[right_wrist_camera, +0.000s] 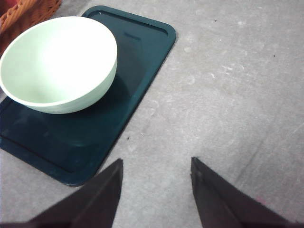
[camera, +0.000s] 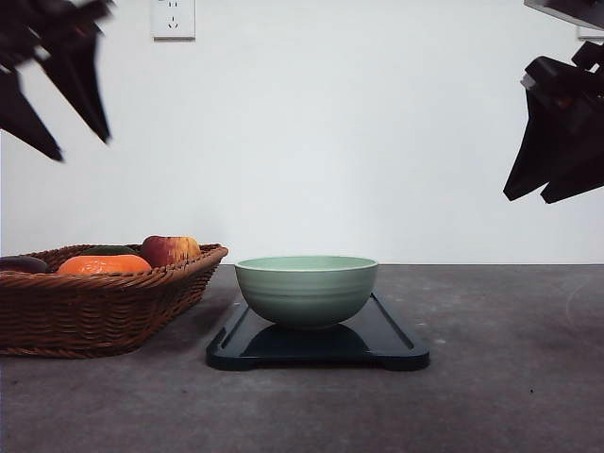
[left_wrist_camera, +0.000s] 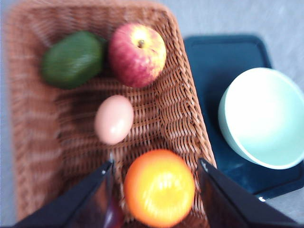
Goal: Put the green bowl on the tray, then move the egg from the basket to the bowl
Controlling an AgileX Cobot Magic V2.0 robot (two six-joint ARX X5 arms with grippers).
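One step looks done: the bowl (camera: 306,289) sits on the tray (camera: 396,347) at the tabletop's (camera: 510,377) middle, so the egg transfer is in hand. Both claws hang released and empty, the left claw (left_wrist_camera: 154,190) above the basket (camera: 104,307) at nine o'clock of the tray, where the egg (left_wrist_camera: 114,119) lies between apple (left_wrist_camera: 137,54) and orange (left_wrist_camera: 159,187); next it should drop and close gently on the egg. Grey speckled tabletop runs back to a plain white wall (camera: 359,132) with a socket (camera: 174,17), the right claw (right_wrist_camera: 156,190) idle at three o'clock.

Both arms raised, left gripper (left_wrist_camera: 154,190) and right gripper (right_wrist_camera: 156,190) jaws apart.
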